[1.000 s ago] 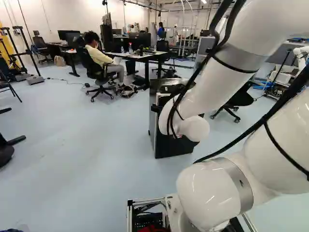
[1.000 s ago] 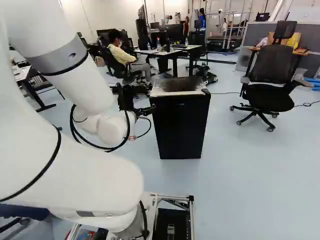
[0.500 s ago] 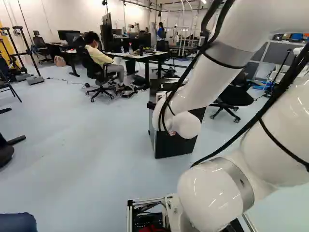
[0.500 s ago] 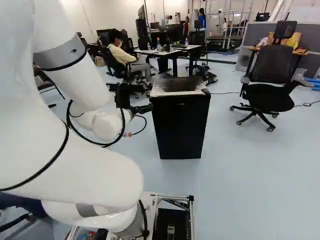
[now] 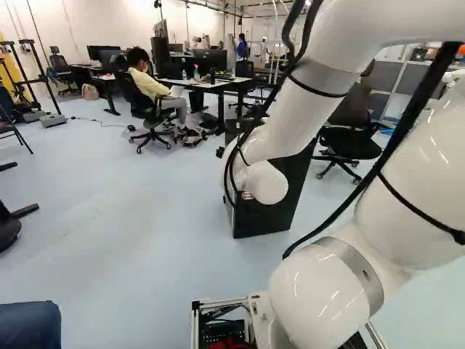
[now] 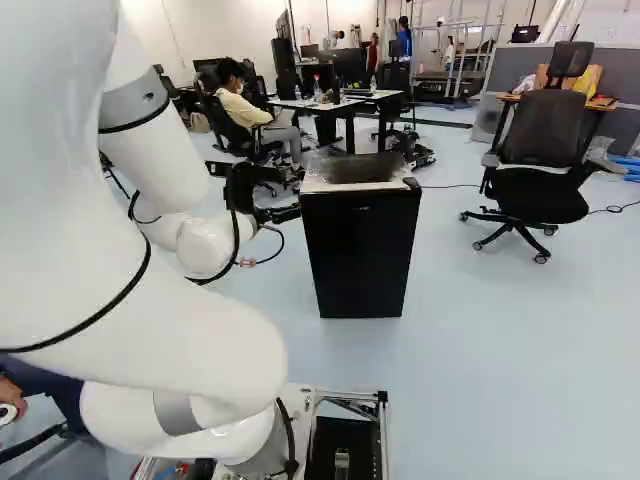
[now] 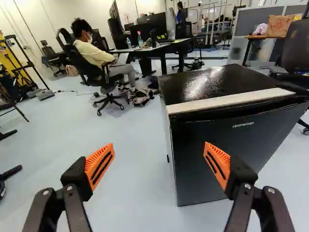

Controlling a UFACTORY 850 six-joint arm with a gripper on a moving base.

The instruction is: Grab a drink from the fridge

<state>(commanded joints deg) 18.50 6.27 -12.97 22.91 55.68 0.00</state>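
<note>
The gripper's (image 7: 159, 149) fingers (image 7: 100, 164) stand wide apart, with nothing between them. The fridge (image 7: 207, 82) is ahead of them, mostly beyond one finger, its door (image 7: 256, 140) shut; the drink is out of sight, presumably inside. Best to line a fingertip up with the door's edge, then pull gently. The wrist view shows the fingers; the left base view hides them behind the arm (image 5: 287, 120).

A pale blue floor (image 6: 500, 350) stretched back towards a white wall (image 6: 210, 30). A black office chair (image 6: 540, 135) stood ahead of a grey partition (image 6: 515, 66) and a wooden-topped table (image 7: 264, 36) holding a paper bag (image 7: 280, 24). Bottles (image 7: 140, 38) stood on a desk (image 7: 169, 45), with dark monitors (image 6: 350, 65) behind.
</note>
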